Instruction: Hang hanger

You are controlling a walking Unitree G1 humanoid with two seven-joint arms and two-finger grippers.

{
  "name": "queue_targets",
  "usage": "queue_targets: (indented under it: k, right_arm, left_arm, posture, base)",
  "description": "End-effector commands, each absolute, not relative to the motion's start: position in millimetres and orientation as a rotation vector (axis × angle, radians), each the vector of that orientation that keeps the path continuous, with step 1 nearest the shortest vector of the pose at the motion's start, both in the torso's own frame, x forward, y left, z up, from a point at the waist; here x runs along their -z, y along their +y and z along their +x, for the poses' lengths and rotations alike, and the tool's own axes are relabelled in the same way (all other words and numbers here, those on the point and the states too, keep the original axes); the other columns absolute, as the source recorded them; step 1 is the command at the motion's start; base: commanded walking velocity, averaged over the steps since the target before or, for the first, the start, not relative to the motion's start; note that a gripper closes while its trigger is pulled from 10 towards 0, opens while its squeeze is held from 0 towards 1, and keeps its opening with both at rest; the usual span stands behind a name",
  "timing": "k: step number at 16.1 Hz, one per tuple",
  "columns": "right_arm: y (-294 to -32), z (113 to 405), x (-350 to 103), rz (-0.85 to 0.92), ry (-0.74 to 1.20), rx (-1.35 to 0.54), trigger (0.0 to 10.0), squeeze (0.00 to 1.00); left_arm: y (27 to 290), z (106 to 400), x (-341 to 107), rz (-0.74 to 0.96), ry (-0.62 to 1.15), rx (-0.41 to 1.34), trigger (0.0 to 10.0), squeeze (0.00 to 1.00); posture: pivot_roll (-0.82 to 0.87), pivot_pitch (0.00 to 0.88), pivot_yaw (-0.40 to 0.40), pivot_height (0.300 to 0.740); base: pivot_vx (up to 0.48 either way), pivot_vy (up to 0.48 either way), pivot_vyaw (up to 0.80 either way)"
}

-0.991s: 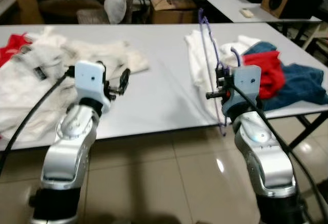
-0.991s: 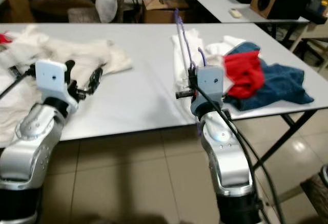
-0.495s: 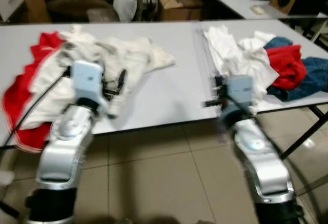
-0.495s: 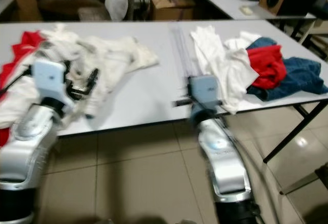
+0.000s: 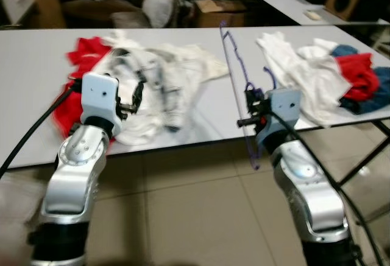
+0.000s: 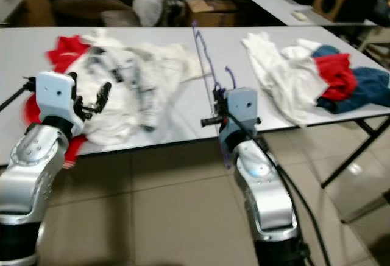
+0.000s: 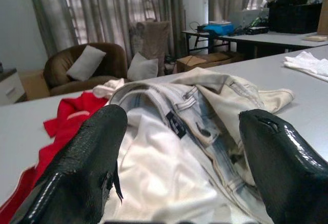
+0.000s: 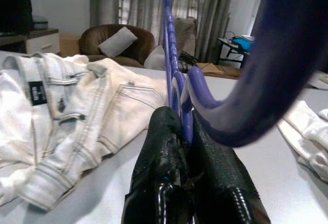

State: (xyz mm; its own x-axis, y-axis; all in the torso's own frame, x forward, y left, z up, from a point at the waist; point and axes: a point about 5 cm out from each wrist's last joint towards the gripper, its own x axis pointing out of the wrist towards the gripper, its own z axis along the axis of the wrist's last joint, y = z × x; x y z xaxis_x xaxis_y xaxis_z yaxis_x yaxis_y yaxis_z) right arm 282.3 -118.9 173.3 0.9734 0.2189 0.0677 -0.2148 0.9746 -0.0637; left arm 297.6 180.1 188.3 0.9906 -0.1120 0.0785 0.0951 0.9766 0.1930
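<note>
— Where is the hanger (image 5: pixel 234 65)?

— In the right gripper (image 8: pixel 180 131), which is closed tight on it near the neck. It stands on edge, long axis running up and down: one end points up above the gripper, the other hangs down past the near edge of the table (image 5: pixel 201 126). The hook (image 5: pixel 268 73) curls up just behind the fingers.

— So which way does it lie from the gripper?

— Upright across the fingertips, reaching above and below them. The right arm already has it, so the coming move probably turns on keeping that hook upward and free. I see no rail or rod to hang it on, so I can't say which way the arm must carry it.

— And the left gripper (image 5: pixel 135 97)?

— It holds nothing. Its fingers (image 7: pixel 87 167) are spread wide, and it hovers over the near edge of the table, facing a heap of pale clothes (image 5: pixel 164 77) with a red garment (image 5: pixel 82 56) at its far left.

— What else is on the table?

— A white shirt (image 5: pixel 298 71) toward the right, then red cloth (image 5: pixel 356 74) and blue cloth (image 5: pixel 381 92) at the right edge.

— The room?

— Tiled floor (image 5: pixel 183 217) under the table. Beyond the far edge are a brown sofa with pillows (image 7: pixel 87 62), curtains (image 7: pixel 118 8), a cardboard box (image 5: pixel 219 13) and a second table (image 5: pixel 286 1). The head views are somewhat blurred.
</note>
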Motion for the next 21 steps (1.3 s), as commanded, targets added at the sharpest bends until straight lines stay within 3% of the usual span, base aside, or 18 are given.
queue_targets:
  k: [1,3,6,9,11,12,14,15,16,21]
  right_arm:
    - [-126,284,-178,-0.057,-0.086,-0.196,10.0,0.0]
    - [-132,285,-178,-0.065,-0.081,-0.184,10.0,0.0]
    - [-142,284,-168,-0.086,-0.003,-0.213,10.0,0.0]
    - [-159,280,-147,-0.187,0.132,-0.28,10.0,0.0]
    - [-169,279,-139,-0.217,0.176,-0.304,10.0,0.0]
    - [-172,280,-137,-0.215,0.179,-0.303,10.0,0.0]
    - [-173,280,-137,-0.217,0.177,-0.305,10.0,0.0]
    - [-174,279,-139,-0.207,0.162,-0.288,10.0,0.0]
    - [-173,277,-141,-0.199,0.149,-0.283,10.0,0.0]
    - [-171,273,-140,-0.214,0.144,-0.298,10.0,0.0]
  left_arm:
    - [172,300,-188,0.176,-0.092,0.128,10.0,0.34]
    - [174,301,-186,0.143,-0.084,0.092,10.0,0.3]
    - [185,300,-173,0.224,-0.016,0.077,10.0,0.28]
    - [197,299,-157,0.436,0.074,0.117,10.0,0.27]
    - [209,305,-149,0.588,0.128,0.108,10.0,0.13]
    - [213,312,-145,0.64,0.142,0.122,10.0,0.0]
    - [213,315,-144,0.641,0.145,0.127,10.0,0.0]
    - [214,321,-142,0.665,0.151,0.149,0.5,0.0]
    - [215,327,-143,0.689,0.149,0.162,0.0,0.0]
    - [220,341,-136,0.792,0.178,0.176,0.0,0.0]
  posture:
    - [-0.06,0.0,-0.032,0.74]
    - [-0.06,0.0,-0.035,0.74]
    - [-0.07,0.0,-0.039,0.74]
    - [-0.07,0.0,-0.056,0.74]
    - [-0.06,0.0,-0.064,0.74]
    - [-0.07,0.0,-0.059,0.74]
    - [-0.08,0.0,-0.053,0.74]
    - [-0.08,0.0,-0.05,0.74]
    - [-0.09,0.0,-0.043,0.74]
    - [-0.1,0.0,-0.035,0.74]
  base:
    - [0.0,-0.48,0.0]
    - [0.0,0.0,0.0]
    - [0.0,0.0,0.0]
    - [0.0,0.0,0.0]
    - [0.0,0.0,0.0]
    - [0.0,0.0,0.0]
    - [0.0,0.0,0.0]
    - [0.0,0.0,0.0]
    - [0.0,0.0,0.0]
    - [0.0,0.0,0.0]
